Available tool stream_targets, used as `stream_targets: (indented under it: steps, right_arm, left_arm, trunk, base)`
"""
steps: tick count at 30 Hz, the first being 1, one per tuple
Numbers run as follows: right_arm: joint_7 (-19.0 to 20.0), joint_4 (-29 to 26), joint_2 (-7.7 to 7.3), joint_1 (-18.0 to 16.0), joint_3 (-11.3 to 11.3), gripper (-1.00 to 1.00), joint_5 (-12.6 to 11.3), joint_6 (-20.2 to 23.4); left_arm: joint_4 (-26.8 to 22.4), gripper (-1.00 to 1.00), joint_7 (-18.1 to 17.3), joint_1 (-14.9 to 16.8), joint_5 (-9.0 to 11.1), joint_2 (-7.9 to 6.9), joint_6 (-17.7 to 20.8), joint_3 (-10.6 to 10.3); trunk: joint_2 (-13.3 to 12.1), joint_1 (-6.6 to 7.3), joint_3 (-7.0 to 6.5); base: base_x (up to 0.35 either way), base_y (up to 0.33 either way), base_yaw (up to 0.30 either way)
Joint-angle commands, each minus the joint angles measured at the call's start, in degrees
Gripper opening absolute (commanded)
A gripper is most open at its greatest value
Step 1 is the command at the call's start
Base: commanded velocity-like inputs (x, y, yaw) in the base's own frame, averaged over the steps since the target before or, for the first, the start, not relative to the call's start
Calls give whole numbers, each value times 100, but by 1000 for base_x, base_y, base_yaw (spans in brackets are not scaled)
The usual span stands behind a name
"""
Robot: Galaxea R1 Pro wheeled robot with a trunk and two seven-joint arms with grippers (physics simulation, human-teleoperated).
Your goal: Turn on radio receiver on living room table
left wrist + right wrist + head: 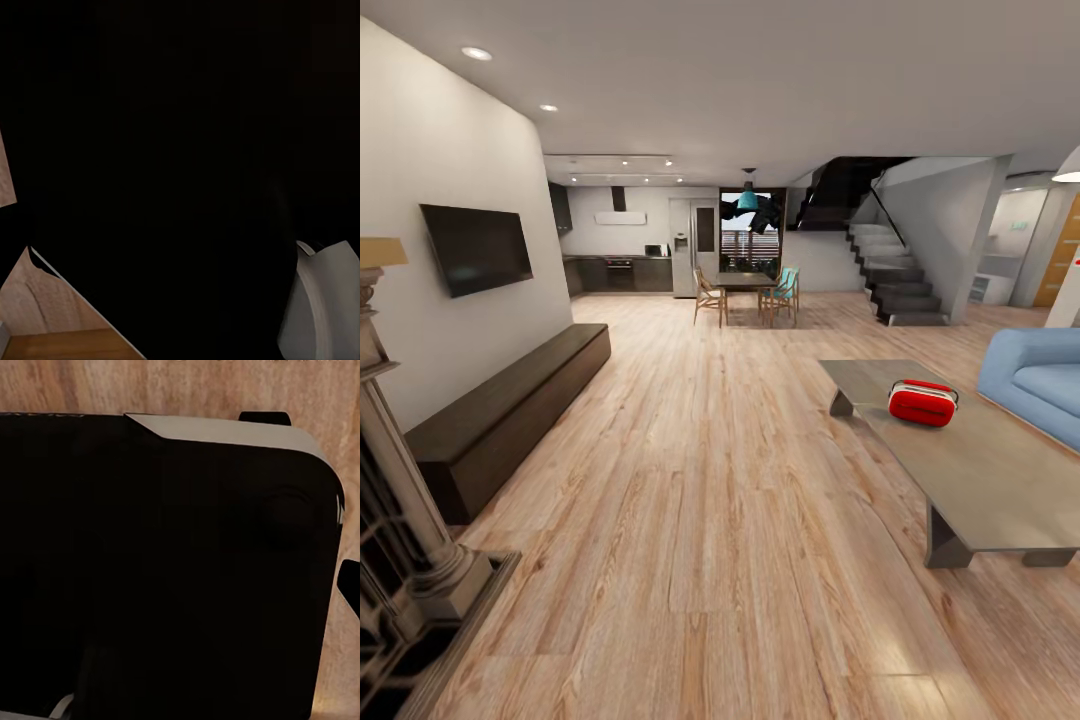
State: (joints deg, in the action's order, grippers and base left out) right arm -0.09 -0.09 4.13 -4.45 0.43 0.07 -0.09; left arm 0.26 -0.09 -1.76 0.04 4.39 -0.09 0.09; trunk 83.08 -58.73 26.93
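Head view alone shows the red radio receiver [922, 402] on the table [1000, 480].

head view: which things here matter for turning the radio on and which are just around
For the job:
radio receiver
table it sits on

Just around:
blue sofa
wall TV
dark low bench
dining table and chairs
stairs

Place: open-plan home, living room in front
Floor: light wood planks [700, 480]
Seating: blue sofa [1040, 385] beside a low grey surface [980, 470]
Wall: flat TV [477, 247] above a long dark bench [510, 410]
Beyond: kitchen cabinets [620, 272], fridge [685, 260], dining chairs [710, 297], staircase [900, 280]
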Motion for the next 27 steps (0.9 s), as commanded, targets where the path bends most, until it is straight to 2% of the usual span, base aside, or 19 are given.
stream_targets:
  steps: [1, 15, 18, 20, 23, 27]
  right_arm:
    - [0, 0, 0, -1, 0, 100, -2, 0]
    - [0, 0, 0, -3, -7, 100, 2, 0]
    - [3, -5, 0, -3, -1, 100, 29, 0]
    - [2, -33, 0, -3, -8, 100, 38, -21]
    - [1, -286, 2, -9, -24, 100, 43, -54]
    - [0, -784, 9, -11, -29, 100, 46, -70]
  left_arm:
    - [0, 100, 0, 0, 2, 0, 0, 0]
    - [0, 100, -17, 0, 6, 3, 0, 4]
    - [0, 100, -32, 0, -18, 81, 28, -6]
    - [-7, 100, -38, 0, -20, 82, 15, -24]
    - [-54, 100, -6, 0, -25, 43, -38, -35]
    - [-604, 100, 26, 0, -6, -57, -438, -9]
  trunk:
    - [0, 0, 0]
    - [0, 0, 0]
    - [0, 0, 0]
    - [0, 0, 0]
    - [0, 0, 0]
    - [0, 0, 0]
  base:
    - [0, 0, 0]
    - [0, 0, 0]
    - [0, 0, 0]
    - [0, 0, 0]
    - [0, 0, 0]
    - [0, 0, 0]
